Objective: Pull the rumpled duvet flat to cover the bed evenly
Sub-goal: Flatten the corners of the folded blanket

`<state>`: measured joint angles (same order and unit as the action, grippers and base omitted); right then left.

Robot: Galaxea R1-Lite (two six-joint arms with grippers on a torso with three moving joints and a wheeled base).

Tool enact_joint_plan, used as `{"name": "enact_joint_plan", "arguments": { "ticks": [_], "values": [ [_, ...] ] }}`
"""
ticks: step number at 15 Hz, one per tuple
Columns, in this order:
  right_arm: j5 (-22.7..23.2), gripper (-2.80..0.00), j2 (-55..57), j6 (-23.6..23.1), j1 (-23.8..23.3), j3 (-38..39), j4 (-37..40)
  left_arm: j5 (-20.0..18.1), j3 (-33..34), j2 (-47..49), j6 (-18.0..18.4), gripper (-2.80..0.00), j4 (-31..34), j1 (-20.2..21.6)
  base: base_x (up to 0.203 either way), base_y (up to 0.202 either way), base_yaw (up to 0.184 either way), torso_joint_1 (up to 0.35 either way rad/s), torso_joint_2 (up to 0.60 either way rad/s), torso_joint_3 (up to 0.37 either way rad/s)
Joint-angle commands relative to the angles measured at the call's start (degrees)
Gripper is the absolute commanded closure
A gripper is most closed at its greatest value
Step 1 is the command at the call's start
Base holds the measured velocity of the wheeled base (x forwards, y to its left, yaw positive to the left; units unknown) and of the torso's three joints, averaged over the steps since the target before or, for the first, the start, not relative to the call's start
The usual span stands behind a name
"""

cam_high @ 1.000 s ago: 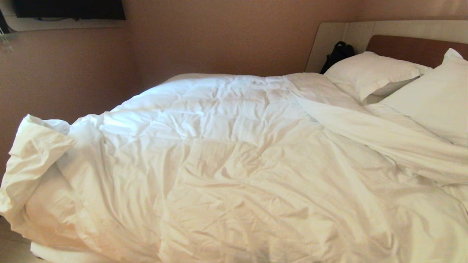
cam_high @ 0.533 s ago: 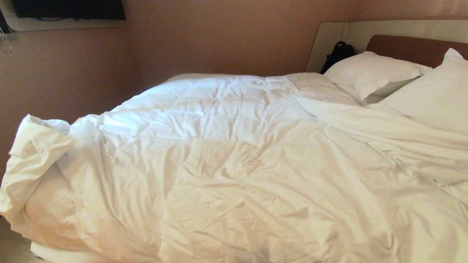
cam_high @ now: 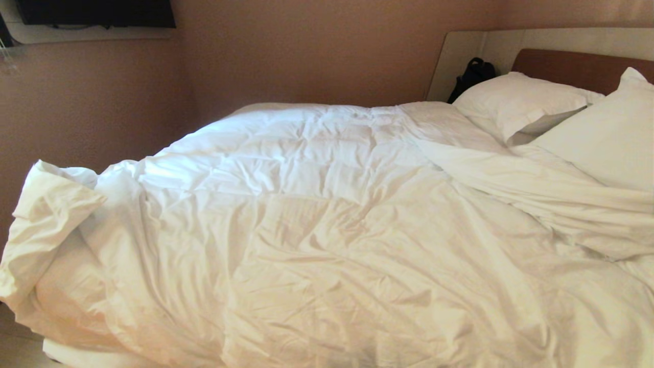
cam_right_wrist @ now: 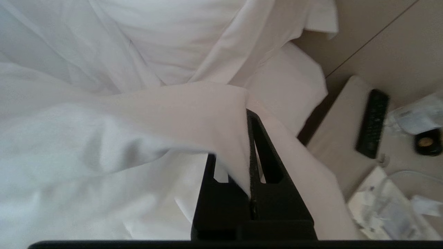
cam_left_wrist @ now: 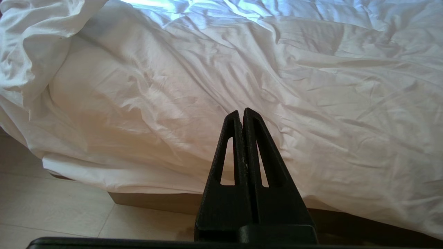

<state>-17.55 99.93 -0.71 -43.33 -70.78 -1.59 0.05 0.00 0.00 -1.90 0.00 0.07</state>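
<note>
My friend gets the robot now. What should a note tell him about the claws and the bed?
Right claw: shut on a fold of the duvet near the pillows.
Left claw: shut, holding nothing, at the bed's near long side.
Done: duvet covers most of the bed.
Left: it is rumpled, bunched at the near foot corner and folded over by the pillows; pull it flat.

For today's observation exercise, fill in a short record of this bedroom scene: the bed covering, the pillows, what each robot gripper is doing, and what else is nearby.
Duvet: white, wrinkled, bunched at the left foot corner, a fold lying near the pillows
Pillows: two, white, at the brown headboard
Left gripper: jaws shut, empty, beside the bed's edge above the floor
Right gripper: jaws shut on a duvet fold
Nearby: remote control on a bedside table; black bag by the headboard
</note>
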Motion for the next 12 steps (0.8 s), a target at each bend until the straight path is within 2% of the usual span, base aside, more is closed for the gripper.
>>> {"name": "enact_joint_plan", "arguments": {
  "ticks": [1,7,12],
  "values": [
    [-9.0,0.0,2.2,-0.3,-0.1,-0.2,-3.2,0.0,0.0,0.0,0.0,0.0,0.0,0.0,0.0,0.0,0.0,0.0,0.0,0.0],
    [-9.0,0.0,-0.3,-2.6,-5.8,-2.8,-3.5,0.0,0.0,0.0,0.0,0.0,0.0,0.0,0.0,0.0,0.0,0.0,0.0,0.0],
    [-9.3,0.0,0.6,-3.2,-8.5,-3.3,-3.6,0.0,0.0,0.0,0.0,0.0,0.0,0.0,0.0,0.0,0.0,0.0,0.0,0.0]
  ]
}}
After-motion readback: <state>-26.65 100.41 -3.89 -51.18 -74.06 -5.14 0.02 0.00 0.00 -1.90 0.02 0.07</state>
